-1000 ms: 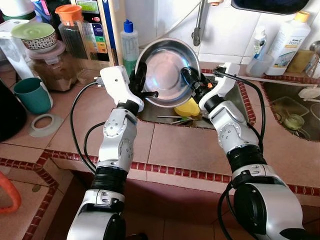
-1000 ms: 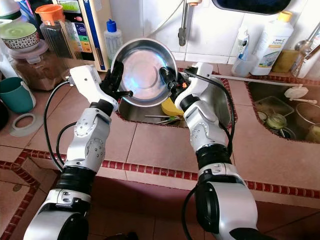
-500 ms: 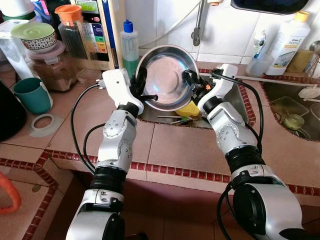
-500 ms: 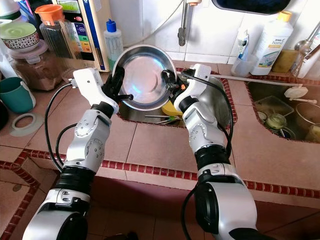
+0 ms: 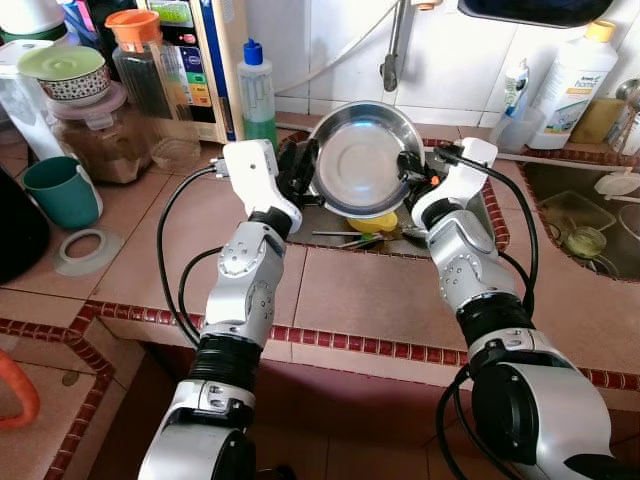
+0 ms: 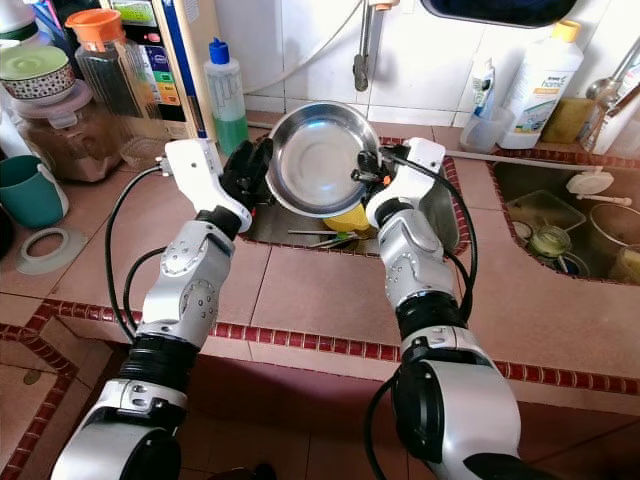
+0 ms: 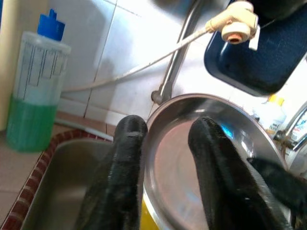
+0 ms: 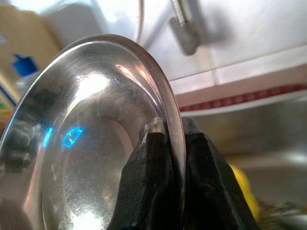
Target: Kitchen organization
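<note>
Steel bowl (image 5: pixel 365 160) is up in the air over the sink (image 6: pixel 440 215), tipped on edge with its hollow facing the robot, held from the right side only.

Right gripper (image 8: pixel 169 132): fingers pinched tight on the bowl's right rim, one finger inside and one outside, no gap visible around the metal. This looks like the load-bearing grip.

Left gripper (image 7: pixel 165 139): fingers (image 7: pixel 125 143) are open beside the left rim, not gripping it, only moderately spread. From the wrist view they look open, with a clear gap between them. I'd read it as no hold on the bowl.

One-handed rim grasp for now: thin slippery steel, wide part, a single pinch could let it pivot. Tilted on edge probably lets any water drain into the sink, not onto the tabletop (image 5: pixel 350 290).

Below the bowl in the sink: something yellow (image 5: pixel 375 221) and a few utensils (image 5: pixel 345 236), so setting it back down there would be awkward. Green liquid bottle (image 5: pixel 256 85) stands just beyond the left arm against the wall tiles; tap pipe (image 6: pixel 362 45) is right above the bowl, so lift clearance is limited.

Bowl appears mid-transfer, destination not evident.
</note>
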### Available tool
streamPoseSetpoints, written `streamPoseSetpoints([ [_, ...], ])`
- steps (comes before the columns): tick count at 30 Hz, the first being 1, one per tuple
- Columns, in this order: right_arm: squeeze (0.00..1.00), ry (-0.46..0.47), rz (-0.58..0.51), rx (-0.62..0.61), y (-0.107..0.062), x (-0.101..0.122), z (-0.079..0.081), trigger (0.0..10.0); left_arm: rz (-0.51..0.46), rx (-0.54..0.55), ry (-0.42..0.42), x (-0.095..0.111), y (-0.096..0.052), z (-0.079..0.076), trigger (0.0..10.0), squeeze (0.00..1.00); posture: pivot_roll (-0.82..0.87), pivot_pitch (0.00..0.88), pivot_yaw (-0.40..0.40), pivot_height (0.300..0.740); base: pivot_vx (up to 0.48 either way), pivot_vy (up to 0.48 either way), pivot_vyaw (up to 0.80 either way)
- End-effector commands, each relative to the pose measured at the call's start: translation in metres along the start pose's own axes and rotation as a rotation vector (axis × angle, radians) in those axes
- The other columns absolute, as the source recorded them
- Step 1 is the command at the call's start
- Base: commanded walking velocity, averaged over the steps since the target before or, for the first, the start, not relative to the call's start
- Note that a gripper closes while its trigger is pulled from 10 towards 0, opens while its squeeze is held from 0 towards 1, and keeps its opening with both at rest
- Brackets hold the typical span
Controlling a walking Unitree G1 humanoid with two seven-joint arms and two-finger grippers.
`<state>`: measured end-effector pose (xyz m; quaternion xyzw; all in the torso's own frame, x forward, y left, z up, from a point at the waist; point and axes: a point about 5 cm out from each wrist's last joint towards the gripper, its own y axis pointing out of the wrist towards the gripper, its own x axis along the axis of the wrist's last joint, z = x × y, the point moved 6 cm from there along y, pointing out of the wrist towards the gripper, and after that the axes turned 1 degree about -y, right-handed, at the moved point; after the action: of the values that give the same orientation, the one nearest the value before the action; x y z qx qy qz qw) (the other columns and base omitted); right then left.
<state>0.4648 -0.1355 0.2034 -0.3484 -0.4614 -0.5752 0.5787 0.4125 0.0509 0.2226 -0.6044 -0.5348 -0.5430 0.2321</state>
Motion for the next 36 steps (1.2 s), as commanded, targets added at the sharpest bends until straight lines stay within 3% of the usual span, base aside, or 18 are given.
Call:
streamPoseSetpoints([
  [1,0.00,-0.046,-0.037,-0.057,0.003,0.013,-0.008,0.0,0.028,-0.035,0.005,-0.005,-0.003,-0.007,10.0,1.00,0.05,0.060,0.030,0.740,0.000,0.000,0.00],
  [10,0.00,-0.295,-0.018,-0.226,-0.003,0.012,-0.041,0.0,0.099,-0.058,0.034,-0.021,-0.022,-0.007,10.0,1.00,0.08,0.062,0.029,0.740,0.000,0.000,0.00],
  [11,0.00,-0.309,-0.009,-0.249,-0.004,0.011,-0.047,0.9,0.111,-0.058,0.039,-0.023,-0.027,-0.006,10.0,1.00,0.08,0.062,0.029,0.740,0.000,0.000,0.00],
  [12,0.00,-0.340,0.003,-0.279,-0.006,0.010,-0.054,0.0,0.131,-0.056,0.044,-0.028,-0.034,-0.003,10.0,1.00,0.08,0.063,0.029,0.740,0.000,0.000,0.00],
  [17,0.00,-0.400,0.021,-0.311,-0.009,0.008,-0.063,0.0,0.156,-0.057,0.048,-0.034,-0.043,-0.002,10.0,1.00,0.09,0.063,0.030,0.740,0.000,0.000,0.00],
  [22,0.00,-0.503,0.102,-0.337,-0.017,-0.003,-0.084,0.0,0.196,-0.032,0.084,-0.038,-0.060,0.008,10.0,1.00,0.11,0.061,0.027,0.740,0.000,0.000,0.00],
  [29,0.00,-0.594,0.157,-0.309,-0.021,-0.011,-0.090,0.0,0.212,-0.032,0.113,-0.036,-0.065,0.011,10.0,1.00,0.14,0.056,0.027,0.740,0.000,0.000,0.00],
  [36,0.00,-0.646,0.196,-0.264,-0.022,-0.021,-0.086,0.0,0.224,-0.035,0.124,-0.036,-0.068,0.010,10.0,1.00,0.15,0.051,0.034,0.740,0.000,0.000,0.00],
])
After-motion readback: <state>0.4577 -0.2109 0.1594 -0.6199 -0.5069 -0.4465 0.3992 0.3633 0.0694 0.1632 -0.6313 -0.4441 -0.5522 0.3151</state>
